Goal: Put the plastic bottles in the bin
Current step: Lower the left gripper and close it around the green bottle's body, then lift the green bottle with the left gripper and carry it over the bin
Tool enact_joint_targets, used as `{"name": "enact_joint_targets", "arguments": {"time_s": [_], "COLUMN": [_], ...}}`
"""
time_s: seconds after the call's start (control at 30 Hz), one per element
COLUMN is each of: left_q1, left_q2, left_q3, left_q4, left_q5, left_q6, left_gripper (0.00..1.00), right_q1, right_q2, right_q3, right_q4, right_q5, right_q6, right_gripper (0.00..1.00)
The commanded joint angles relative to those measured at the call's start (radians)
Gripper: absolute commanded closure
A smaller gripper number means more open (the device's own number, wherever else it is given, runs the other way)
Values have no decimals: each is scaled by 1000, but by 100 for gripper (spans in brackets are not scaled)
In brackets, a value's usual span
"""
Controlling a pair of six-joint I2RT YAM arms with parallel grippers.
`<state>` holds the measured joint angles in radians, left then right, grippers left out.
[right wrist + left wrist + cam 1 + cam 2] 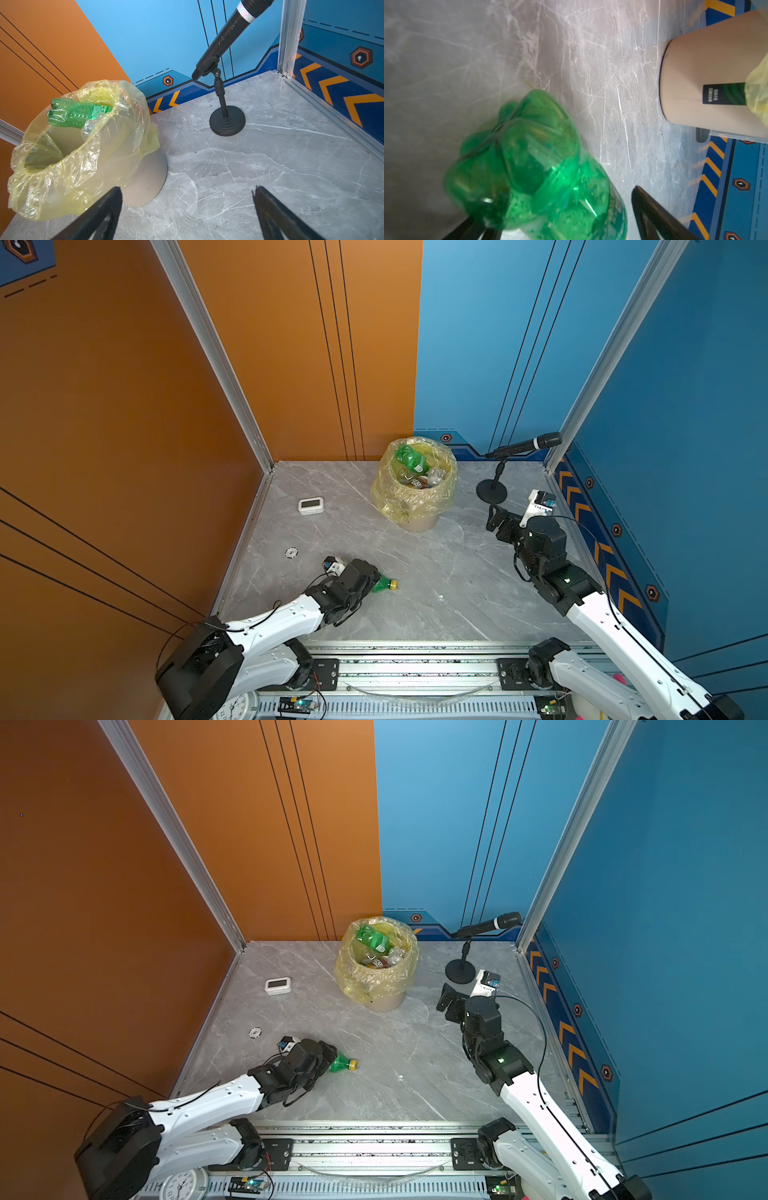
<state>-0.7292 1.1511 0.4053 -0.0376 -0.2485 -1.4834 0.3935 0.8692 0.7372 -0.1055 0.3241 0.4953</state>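
finding one, the bin: it stands at the back of the table, well apart from my working hand, and looks nearly full. the top bottle, green, lies slanted on the pile with its base up at the rim of the yellow bag. judgement: one more bottle dropped there could bounce out or nudge that one over the edge. the bag's loose folds could snag a finger.

finding two, the loose bottle: it is green with a yellow cap and lies on its side near the front of the table. judgement: it is round, smooth and light. if i close off-centre it may squirt forward or roll away. a weak hold on its lumpy base end could let it drop before it reaches the bin.

finding three, my left gripper: it is down over the loose bottle, jaws wide and straddling its body. one finger shows a sliver of table between itself and the plastic. the other is partly hidden behind the bottle, so i cannot tell whether it touches. i judge the bottle not yet clamped.

finding four, my right gripper: it hangs in front of the microphone stand, jaws spread fully, holding nothing.
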Motion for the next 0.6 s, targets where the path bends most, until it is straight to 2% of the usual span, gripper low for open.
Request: {"name": "enact_joint_targets", "arguments": {"time_s": [0.0, 0.1, 0.3, 0.57], "left_q1": [11, 19, 21, 31], "left_q2": [49, 96, 122, 78], "left_q3": [8, 10, 18, 90], "left_q4": [64, 104, 136, 93], "left_q5": [49, 77, 87, 87], "left_q6": [17, 18, 27, 142], "left_gripper": [12, 23, 36, 38], "right_q1": [-8, -12, -17, -22], "right_q2": [-11, -12, -12, -10], "right_q3": [-16, -16, -17, -21], "right_q4": [-21, -20, -20, -17], "right_q5": [-16, -18, -20, -27], "right_q6": [-9, -8, -6, 0], "right_gripper": [0, 0, 0, 0]}}
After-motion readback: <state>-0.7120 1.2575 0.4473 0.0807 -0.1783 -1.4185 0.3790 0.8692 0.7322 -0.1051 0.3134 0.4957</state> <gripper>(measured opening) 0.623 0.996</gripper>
